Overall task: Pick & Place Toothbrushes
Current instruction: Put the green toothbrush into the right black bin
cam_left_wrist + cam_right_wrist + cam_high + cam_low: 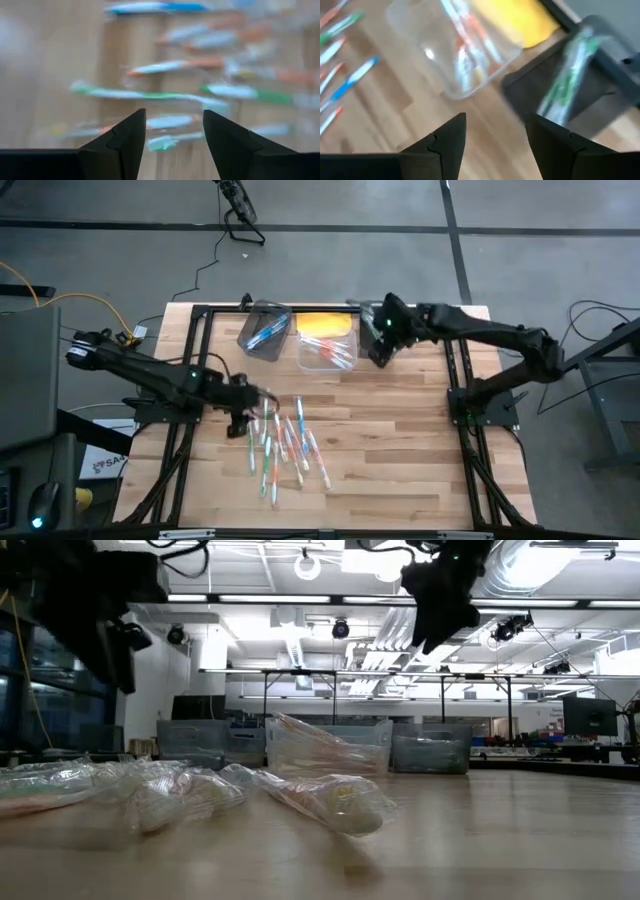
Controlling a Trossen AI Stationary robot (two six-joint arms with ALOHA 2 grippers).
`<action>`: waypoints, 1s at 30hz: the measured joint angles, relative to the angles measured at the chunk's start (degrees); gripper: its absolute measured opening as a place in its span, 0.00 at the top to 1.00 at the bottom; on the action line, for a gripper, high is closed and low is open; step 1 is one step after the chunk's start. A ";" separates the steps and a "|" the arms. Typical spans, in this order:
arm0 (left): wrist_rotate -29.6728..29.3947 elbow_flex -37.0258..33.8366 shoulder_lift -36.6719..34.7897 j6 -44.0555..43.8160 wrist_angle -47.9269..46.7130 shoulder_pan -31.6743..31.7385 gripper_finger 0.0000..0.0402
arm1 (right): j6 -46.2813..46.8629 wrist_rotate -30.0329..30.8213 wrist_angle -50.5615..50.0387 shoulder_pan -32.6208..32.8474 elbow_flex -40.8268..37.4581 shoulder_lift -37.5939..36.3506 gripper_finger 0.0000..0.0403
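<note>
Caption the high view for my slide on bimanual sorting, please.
Left gripper, open, hovers at the toothbrushes pile; right gripper open beside the clear bin.

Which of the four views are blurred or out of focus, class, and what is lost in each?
Left wrist view: the toothbrushes smear into coloured streaks, though the left gripper looks crisp. Right wrist view: the clear bin and a green toothbrush are smeared. Low view: the near wrapped toothbrushes are out of focus; the far room is sharper. High view: steady.
</note>
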 joint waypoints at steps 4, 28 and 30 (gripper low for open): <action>3.91 0.02 4.97 13.59 0.38 -3.37 0.52 | 1.42 0.04 1.20 4.74 -2.03 -0.75 0.51; 5.29 0.24 25.75 32.00 7.48 -13.48 0.61 | 2.74 5.99 3.40 12.74 -2.15 -0.69 0.51; 5.45 0.26 25.80 31.82 7.21 -13.45 0.67 | 2.74 5.99 3.42 12.74 -2.15 -0.69 0.51</action>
